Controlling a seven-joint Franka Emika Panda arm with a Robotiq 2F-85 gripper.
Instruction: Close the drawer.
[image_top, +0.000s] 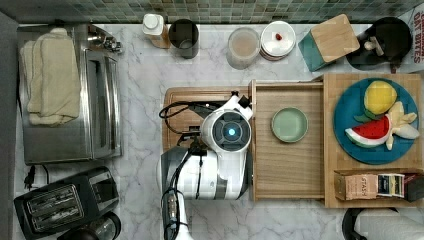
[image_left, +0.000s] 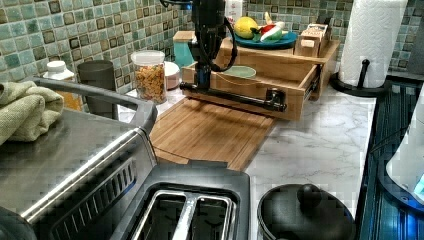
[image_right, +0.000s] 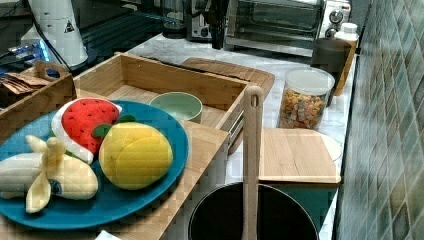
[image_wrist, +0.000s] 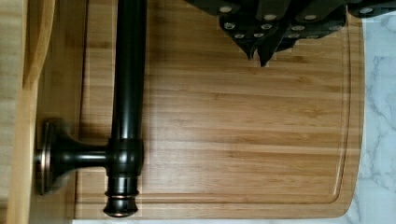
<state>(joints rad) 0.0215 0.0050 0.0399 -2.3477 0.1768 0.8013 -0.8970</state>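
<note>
The light-wood drawer (image_top: 287, 165) stands pulled out of the wooden stand toward the top view's left, with a green bowl (image_top: 289, 124) inside it. Its black bar handle (image_left: 232, 96) runs along the front panel (image_left: 240, 87) and is close up in the wrist view (image_wrist: 128, 93). My gripper (image_wrist: 260, 55) hangs just outside the handle, over the cutting board (image_wrist: 243, 130), fingers together and holding nothing. In the left view the gripper (image_left: 202, 82) comes down near the handle's left end. From above, my arm (image_top: 230, 132) hides the handle.
A blue plate (image_top: 350, 95) of toy fruit and a box of packets (image_top: 370, 186) sit on the stand's top. A cereal jar (image_left: 149, 75) and dark cup (image_left: 97, 80) stand by the tiled wall. A toaster oven (image_top: 70, 95) and toaster (image_top: 65, 200) lie on the top view's left.
</note>
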